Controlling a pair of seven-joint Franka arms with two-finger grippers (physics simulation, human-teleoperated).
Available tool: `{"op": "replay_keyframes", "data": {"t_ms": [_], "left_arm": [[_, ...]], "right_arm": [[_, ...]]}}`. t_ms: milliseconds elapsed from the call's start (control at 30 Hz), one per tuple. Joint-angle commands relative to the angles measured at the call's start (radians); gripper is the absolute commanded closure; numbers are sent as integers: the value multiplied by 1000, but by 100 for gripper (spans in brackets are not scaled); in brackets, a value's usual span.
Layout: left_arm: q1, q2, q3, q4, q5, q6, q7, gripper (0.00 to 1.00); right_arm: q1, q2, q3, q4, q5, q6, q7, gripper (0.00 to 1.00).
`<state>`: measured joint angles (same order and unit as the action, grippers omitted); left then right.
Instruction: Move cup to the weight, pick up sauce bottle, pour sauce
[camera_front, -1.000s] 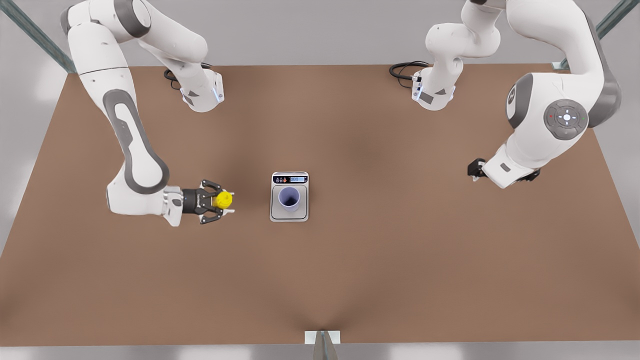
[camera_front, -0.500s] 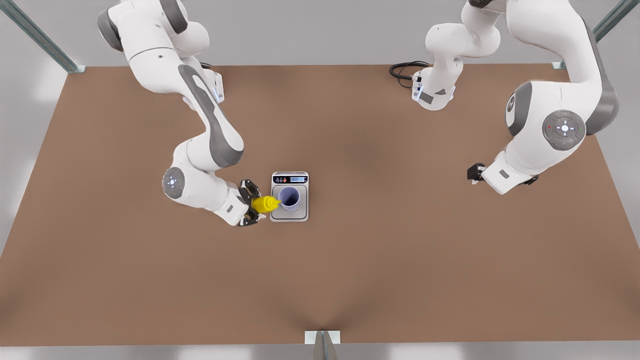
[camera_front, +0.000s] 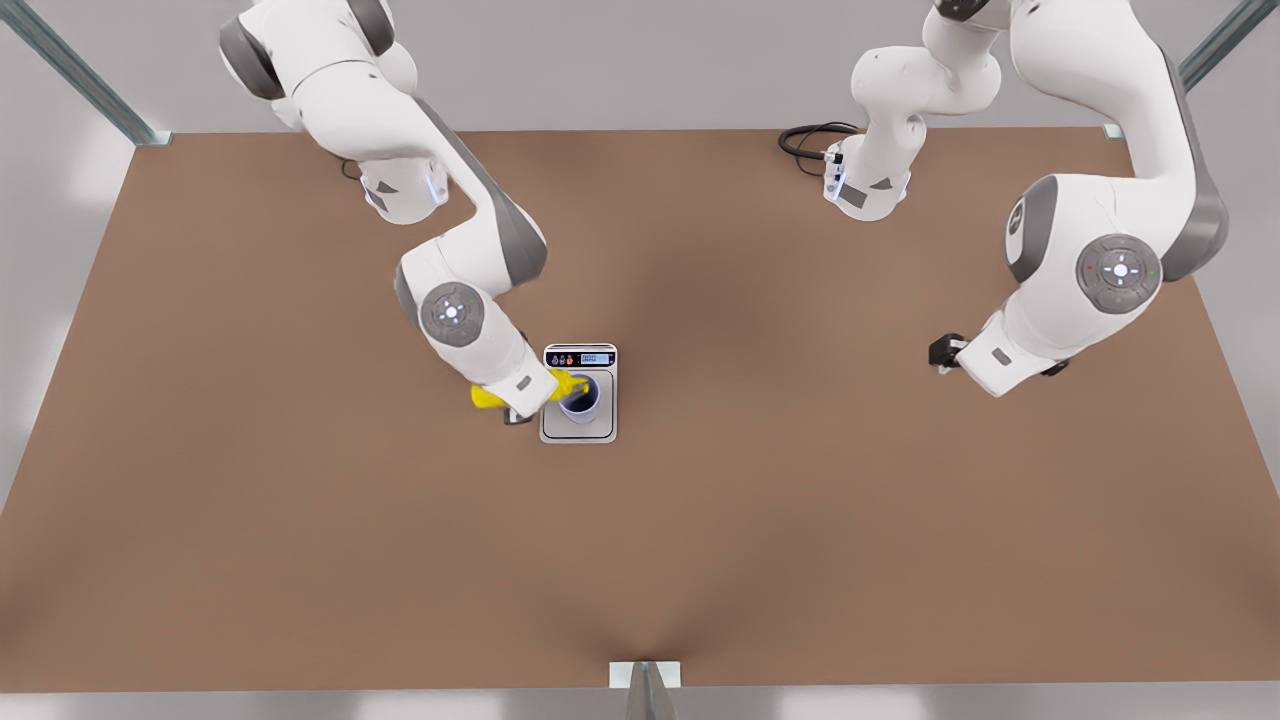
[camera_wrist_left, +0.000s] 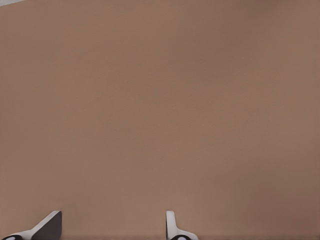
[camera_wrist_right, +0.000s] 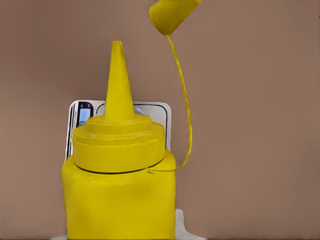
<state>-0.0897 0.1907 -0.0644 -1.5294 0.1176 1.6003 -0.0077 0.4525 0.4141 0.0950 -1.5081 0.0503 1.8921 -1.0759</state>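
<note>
The sauce bottle (camera_front: 489, 397) is tipped on its side, its pointed tip over the cup (camera_front: 580, 398). The cup stands on the weight (camera_front: 579, 428), in the middle of the brown table (camera_front: 300, 540). The right tool (camera_front: 515, 405) pinches the bottle right beside the weight. The left tool (camera_front: 943, 351) waits far from the weight, over bare table, its fingers (camera_wrist_left: 172, 226) spread apart.
</note>
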Motion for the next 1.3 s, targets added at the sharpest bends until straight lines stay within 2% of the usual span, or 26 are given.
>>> {"op": "replay_keyframes", "data": {"t_ms": [0, 400, 667, 800, 1000, 1100, 1267], "left_arm": [[-1, 1, 0, 0, 1, 1, 0, 0], [-7, 16, 0, -2, 1, 1, -3, 0], [-7, 21, 0, -2, 2, 0, -3, 0], [-7, 23, 0, -3, 2, 0, -5, 0], [-10, 23, 0, -2, 2, -2, -6, 0], [-10, 23, 0, -2, 2, 0, -6, 0], [-10, 23, 0, -2, 2, 0, -8, 0]], "right_arm": [[12, 0, -1, 6, -12, -1, 5, 48], [69, 35, -1, 28, -293, -45, 45, 48], [69, 48, 0, 29, -329, -64, 59, 47], [48, 38, -44, 57, -175, -131, 44, 47], [-98, 34, -37, 78, 192, -159, 16, 47], [-152, 35, -35, 68, 302, -156, -21, 47], [-276, 45, -35, 12, 576, -162, -220, 46]]}}
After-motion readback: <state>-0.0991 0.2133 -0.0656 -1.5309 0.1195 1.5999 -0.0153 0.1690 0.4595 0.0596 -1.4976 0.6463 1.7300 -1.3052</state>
